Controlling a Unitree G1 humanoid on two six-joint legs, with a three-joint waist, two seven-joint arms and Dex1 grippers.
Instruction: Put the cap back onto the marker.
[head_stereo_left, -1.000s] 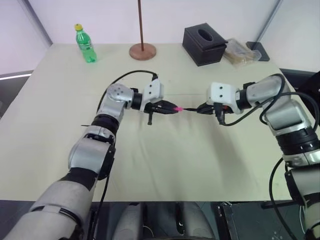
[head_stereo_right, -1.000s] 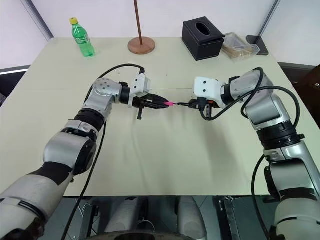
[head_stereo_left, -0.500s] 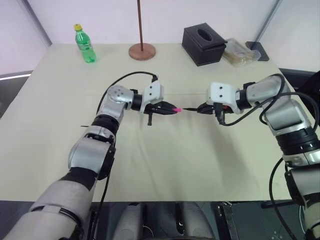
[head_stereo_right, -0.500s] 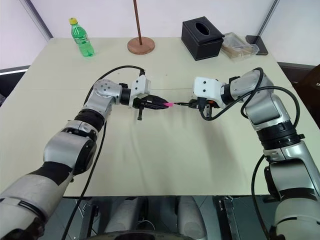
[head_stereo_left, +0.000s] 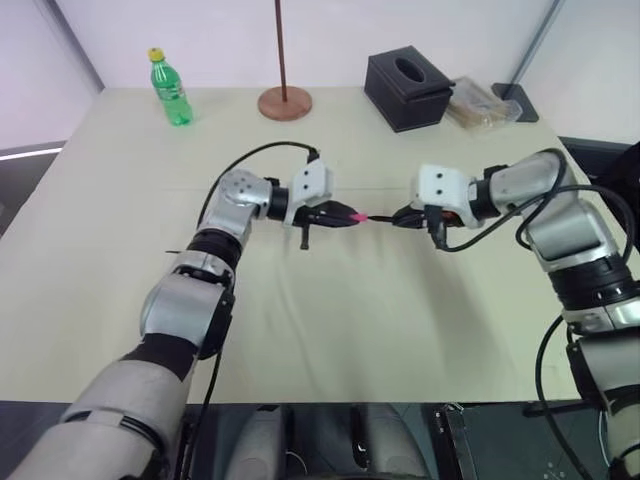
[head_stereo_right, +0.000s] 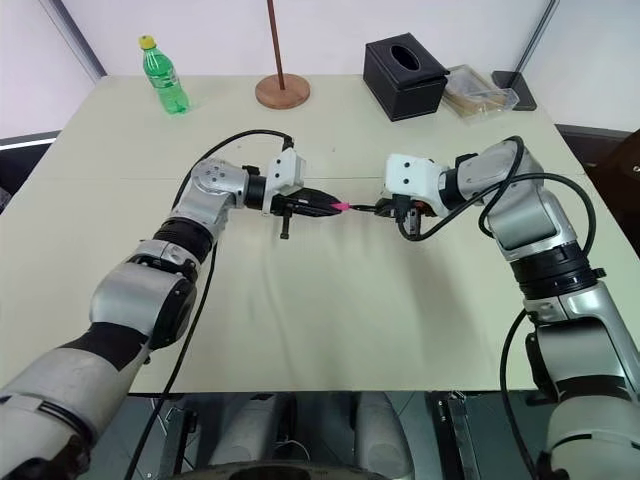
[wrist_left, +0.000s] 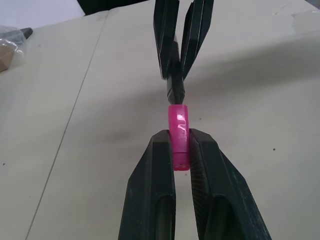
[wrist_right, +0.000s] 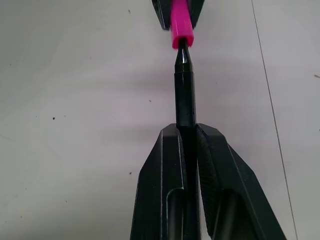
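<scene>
The cap (wrist_left: 179, 135) is pink and sits between the two black fingers of the left end effector (wrist_left: 180, 150), which is closed on it above the middle of the surface (head_stereo_left: 330, 330). The marker (wrist_right: 185, 100) is thin and black, and the right end effector (wrist_right: 188, 137) is closed on its body. In the right wrist view the pointed tip of the marker meets the open mouth of the cap, and most of the tip is outside. The left wrist view shows the other side: the cap hides the tip, and the fingers of the right end effector grip the marker just behind it. In the eye views these details are too small, but they show that cap and marker lie on one nearly level line, above the surface and not touching it.

The left arm is bent at the elbow and its end effector points to the right. The right arm comes in from the side and its end effector points to the left and a little down, so the two meet tip to tip.

Far behind stand a green bottle (head_stereo_left: 171, 88), a wooden pole (head_stereo_left: 282, 50) on a round base, and a black tissue box (head_stereo_left: 407, 90).
</scene>
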